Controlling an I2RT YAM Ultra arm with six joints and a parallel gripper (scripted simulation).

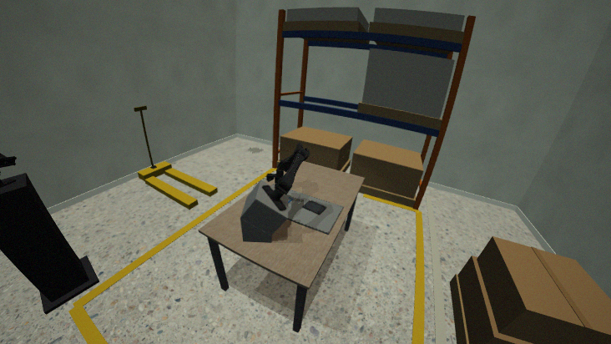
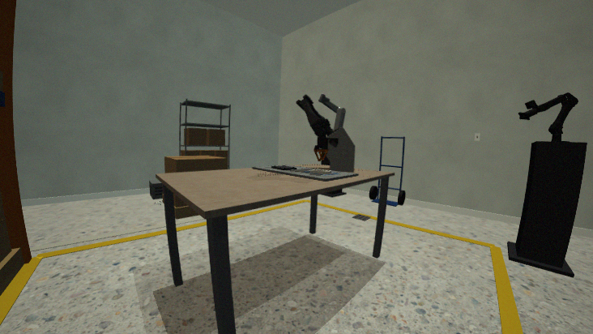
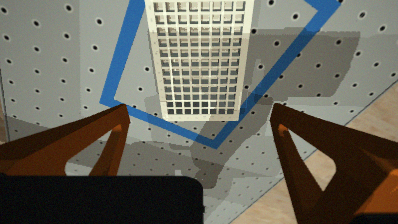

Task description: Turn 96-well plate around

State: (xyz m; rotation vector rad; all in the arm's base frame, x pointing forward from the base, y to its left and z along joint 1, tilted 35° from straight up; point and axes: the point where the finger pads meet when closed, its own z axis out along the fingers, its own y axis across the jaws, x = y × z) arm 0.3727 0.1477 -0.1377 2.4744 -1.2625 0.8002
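Plate [image 3: 198, 57] lies flat on the grey perforated deck [image 3: 60, 55], inside the blue taped outline [image 3: 121, 60] of spot B1. In the wrist view its grid of wells runs from the top edge of the picture down to a short end that is near the lower corner of the outline. The plate's long sides are not parallel to the tape; the outline looks turned like a diamond around it. The upper end of the plate is out of the picture, so I cannot tell which corner is cut off.

The gripper [image 3: 197, 117] hangs above the plate with its two orange fingers spread fully wide, one on each side of the plate's near end. Nothing is between them and they do not touch the plate.

In the top view the deck [image 1: 330, 213] lies on the half of the bench [image 1: 299, 260] nearest the tall rack [image 1: 278, 85], reaching toward the bench's right edge. The dark nest [image 1: 314, 208] sits on the deck, near that right edge. The arm [image 1: 288, 169] stands on a grey housing [image 1: 256, 213] beside the left edge of the bench and bends down over the deck between the housing and the nest. From this view the plate itself is too small to see well.

In the exterior view the gripper [image 2: 319, 154] is just above the deck [image 2: 290, 171], close to the housing [image 2: 342, 151].
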